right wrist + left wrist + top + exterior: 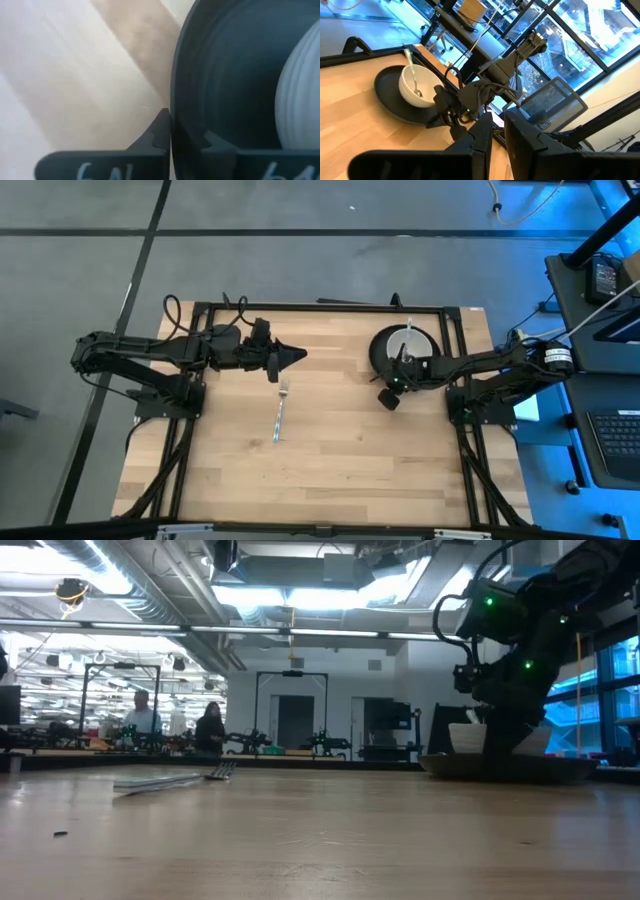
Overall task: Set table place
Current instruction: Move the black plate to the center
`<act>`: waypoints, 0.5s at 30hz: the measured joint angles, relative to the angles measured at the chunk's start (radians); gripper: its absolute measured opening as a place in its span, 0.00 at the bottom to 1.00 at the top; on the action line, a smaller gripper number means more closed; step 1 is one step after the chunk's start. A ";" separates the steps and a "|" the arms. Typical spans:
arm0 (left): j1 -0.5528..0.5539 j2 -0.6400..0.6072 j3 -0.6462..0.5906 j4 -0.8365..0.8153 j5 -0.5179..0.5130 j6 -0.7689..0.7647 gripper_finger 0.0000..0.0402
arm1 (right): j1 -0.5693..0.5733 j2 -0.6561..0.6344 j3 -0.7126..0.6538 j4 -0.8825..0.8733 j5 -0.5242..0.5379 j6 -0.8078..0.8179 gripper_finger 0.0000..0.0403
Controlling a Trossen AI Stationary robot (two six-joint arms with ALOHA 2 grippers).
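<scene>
1. Table place, incomplete: plate, bowl and spoon grouped near the far right corner of the table [330, 460]; fork apart, left of the middle.
2. Fork [280, 415]: silver, lying flat on bare wood left of the tabletop's middle, tines toward the far edge, handle toward the near edge. Touching nothing. In the low view it shows as a thin bright bar [175, 780] on the left.
3. Left gripper [290, 356]: above the tabletop just beyond the fork's tines, pointing toward the right edge. Fingers [480, 140] nearly together with a narrow slot between them, holding nothing.
4. Right gripper [388, 392]: at the near edge of the plate. The wrist view shows one finger outside the rim and one inside, so the plate's rim sits between the closed fingers.
5. Plate [382, 352]: round, matte black, near the far right corner of the tabletop; whether it lies flat cannot be told.
6. Bowl [412, 342]: white, smaller than the plate, sitting on it.
7. Spoon [411, 75]: silver, standing in the bowl, handle leaning out over the rim.
8. Room beyond the far edge: people [175, 725] at distant benches.
</scene>
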 joint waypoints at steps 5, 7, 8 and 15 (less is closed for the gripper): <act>0.000 0.000 0.000 0.000 0.000 0.000 0.11 | 0.072 0.002 0.026 0.042 -0.024 0.058 0.03; 0.000 0.000 0.000 0.000 0.000 0.000 0.11 | 0.106 0.002 0.038 0.079 -0.029 0.074 0.03; 0.000 0.000 0.000 0.000 0.000 0.000 0.11 | 0.124 0.002 0.044 0.102 -0.029 0.085 0.03; 0.000 0.000 0.000 0.000 0.000 0.003 0.11 | 0.235 0.006 0.054 0.227 -0.030 0.118 0.03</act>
